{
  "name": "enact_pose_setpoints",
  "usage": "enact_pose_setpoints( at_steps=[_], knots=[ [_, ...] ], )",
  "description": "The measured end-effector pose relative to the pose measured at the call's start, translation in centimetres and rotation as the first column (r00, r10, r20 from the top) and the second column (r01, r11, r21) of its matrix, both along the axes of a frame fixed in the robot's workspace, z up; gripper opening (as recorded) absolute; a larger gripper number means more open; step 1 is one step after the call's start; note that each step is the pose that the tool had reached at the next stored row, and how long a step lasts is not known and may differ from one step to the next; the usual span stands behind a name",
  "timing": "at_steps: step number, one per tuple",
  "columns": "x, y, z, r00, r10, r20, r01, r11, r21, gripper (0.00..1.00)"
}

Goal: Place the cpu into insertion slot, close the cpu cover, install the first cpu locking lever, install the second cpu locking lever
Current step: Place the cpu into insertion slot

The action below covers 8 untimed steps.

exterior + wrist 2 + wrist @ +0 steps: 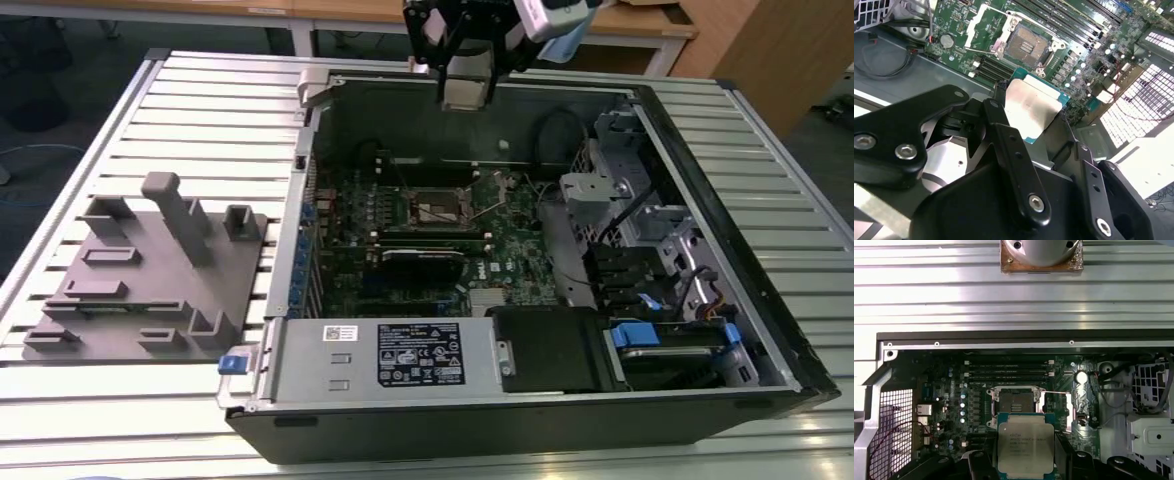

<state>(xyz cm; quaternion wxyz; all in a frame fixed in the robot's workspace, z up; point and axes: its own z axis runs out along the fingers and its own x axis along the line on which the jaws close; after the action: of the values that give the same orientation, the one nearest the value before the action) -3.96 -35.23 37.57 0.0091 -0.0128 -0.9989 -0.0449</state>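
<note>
Carrying the cpu [1025, 444]: the gripper [1025, 467] is clamped on two opposite edges of the chip, with its metal top facing the first wrist view. The chip hangs above the open computer case [534, 430], apart from the insertion slot [1015, 402]. The socket lies bare, and the cpu cover [972, 27] is swung open beside it.

Step in hand, by my reading: the first, placing the chip. That placing calls for squaring the chip to the socket frame and setting it down flat, with no scraping of the contacts.

Writing: faint print on the chip's top, and a white label [416, 353] on the power supply; neither is read off.
</note>
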Motion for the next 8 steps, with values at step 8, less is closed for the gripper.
enact_pose_setpoints(
  at_steps=[8],
  knots=[
    [0.00, 0.00, -0.11, 1.0000, 0.000, 0.0000, 0.000, 1.0000, 0.0000, 0.54]
  ],
)
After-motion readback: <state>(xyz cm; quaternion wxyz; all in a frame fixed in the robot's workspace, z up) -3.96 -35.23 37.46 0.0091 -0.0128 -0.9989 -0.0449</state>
